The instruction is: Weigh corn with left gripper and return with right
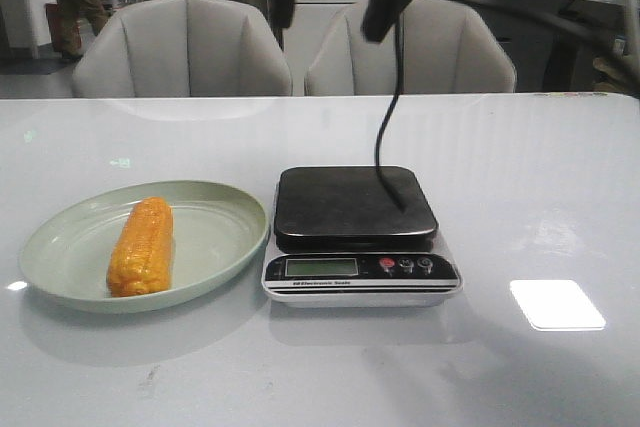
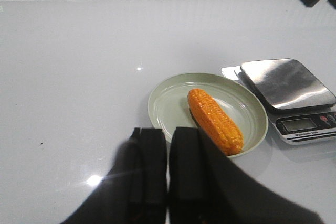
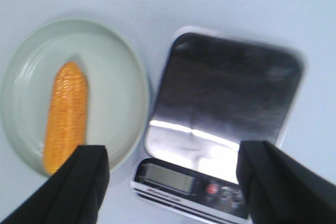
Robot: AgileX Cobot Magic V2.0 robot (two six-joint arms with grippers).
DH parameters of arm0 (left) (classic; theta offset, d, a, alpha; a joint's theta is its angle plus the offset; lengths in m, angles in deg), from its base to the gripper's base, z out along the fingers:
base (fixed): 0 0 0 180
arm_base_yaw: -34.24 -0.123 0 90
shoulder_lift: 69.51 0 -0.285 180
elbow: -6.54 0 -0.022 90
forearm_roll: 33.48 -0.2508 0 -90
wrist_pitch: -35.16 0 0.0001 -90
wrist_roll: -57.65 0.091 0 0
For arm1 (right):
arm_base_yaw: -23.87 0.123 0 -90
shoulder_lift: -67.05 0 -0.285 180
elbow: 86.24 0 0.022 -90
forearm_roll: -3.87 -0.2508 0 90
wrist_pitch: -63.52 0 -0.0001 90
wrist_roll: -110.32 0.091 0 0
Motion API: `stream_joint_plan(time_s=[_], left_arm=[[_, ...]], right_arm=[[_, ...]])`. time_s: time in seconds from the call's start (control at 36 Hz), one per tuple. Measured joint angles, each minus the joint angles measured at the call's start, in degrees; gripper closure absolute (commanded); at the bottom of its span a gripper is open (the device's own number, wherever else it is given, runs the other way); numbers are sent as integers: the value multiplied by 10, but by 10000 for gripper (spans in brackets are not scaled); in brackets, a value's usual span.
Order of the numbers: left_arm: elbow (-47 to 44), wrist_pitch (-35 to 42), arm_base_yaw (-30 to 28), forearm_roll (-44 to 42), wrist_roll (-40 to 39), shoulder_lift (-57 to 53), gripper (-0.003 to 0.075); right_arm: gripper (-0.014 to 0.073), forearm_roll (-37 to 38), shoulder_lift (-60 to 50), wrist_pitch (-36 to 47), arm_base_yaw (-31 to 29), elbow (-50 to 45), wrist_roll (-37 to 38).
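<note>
On the white bench [image 1: 520,207], the corn [image 1: 142,245] is lying lengthwise on its plate [image 1: 225,207]; the left pincer [image 2: 167,174], nearly pressed together, is clear of the rounded cob, while the right pincer [image 3: 170,174] is hanging spread.

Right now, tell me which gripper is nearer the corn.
Left, as far as these views show. The left gripper hangs just short of the plate holding the corn, not touching it. The right gripper, open, hovers above the scale, corn off to its side.

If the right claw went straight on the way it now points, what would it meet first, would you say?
Probably the scale: the right claw looks down on it, fingers spread wide over its display end. The corn lies off to one side. Height is unclear.
</note>
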Motion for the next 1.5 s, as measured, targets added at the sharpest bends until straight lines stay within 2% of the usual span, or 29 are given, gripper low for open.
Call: stream_joint_plan(time_s=[0.25,0.56,0.92,1.22,1.36,1.5], left_arm=[[0,0,-1,0,0,0,598],[0,0,-1,0,0,0,598],[-7,3,-1,0,0,0,598],[-7,6,-1,0,0,0,598],[-7,6,-1,0,0,0,598],[-7,6,-1,0,0,0,598]], right_arm=[[-7,35,-95,-3,-58,-109,-5],[-7,51,-221,11,-118,-295,-23],[-7,92,-515,206,-119,-521,-39],[-7,116,-763,321,-119,-733,-39],[-7,127,-909,412,-119,-842,-39],[-7,131,-1022,561,-119,-971,-39]])
